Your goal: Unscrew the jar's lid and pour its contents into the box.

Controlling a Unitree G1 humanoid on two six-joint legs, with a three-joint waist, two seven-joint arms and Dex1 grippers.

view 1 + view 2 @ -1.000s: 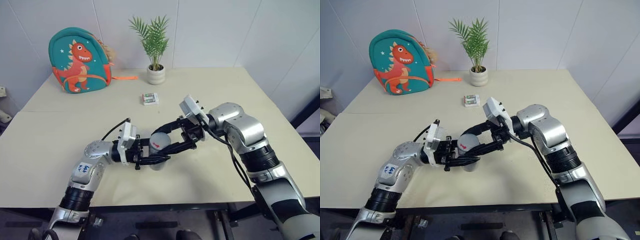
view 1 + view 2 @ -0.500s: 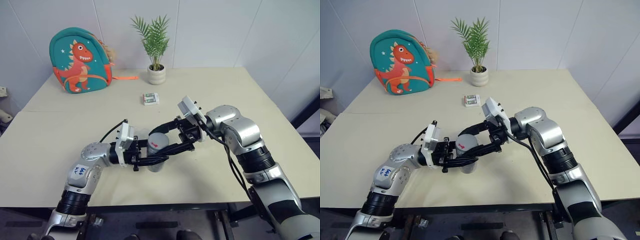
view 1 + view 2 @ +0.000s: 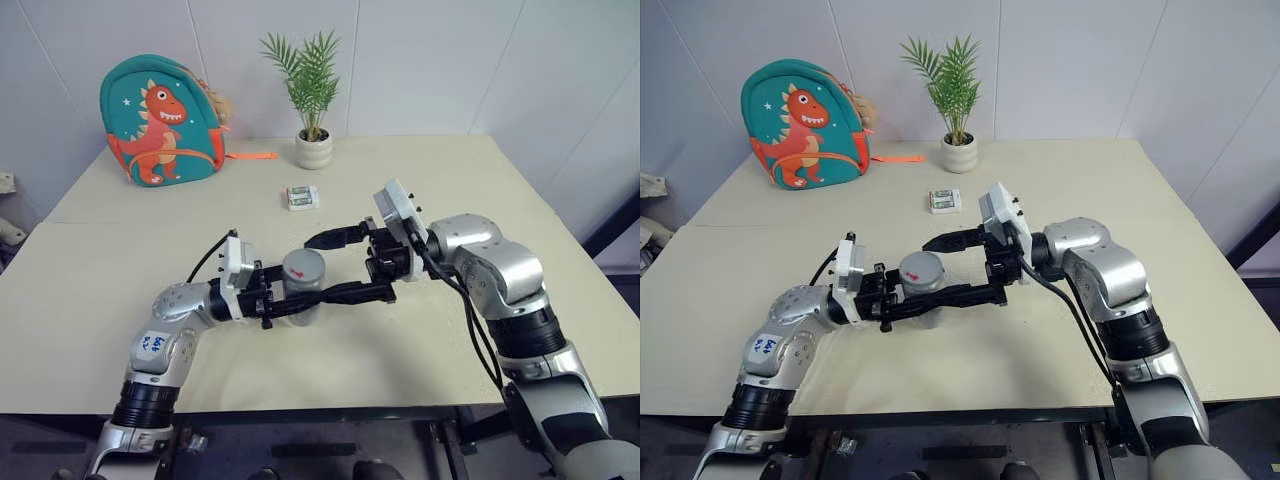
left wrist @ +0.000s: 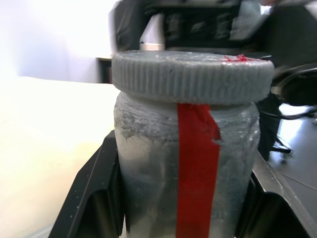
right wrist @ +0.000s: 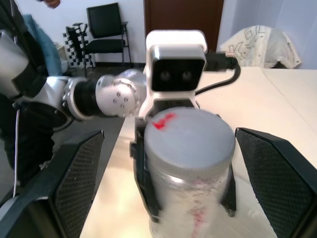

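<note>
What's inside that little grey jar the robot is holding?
The jar is capped by its grey lid, and its cloudy wall, with a red strip down it, hides whatever is inside. The left hand grips the jar; the right hand stands open around the lid.

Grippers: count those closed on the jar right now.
1. The left gripper is clamped on the jar. The right gripper stands open, one finger on each side of the lid, gripping nothing.
</note>
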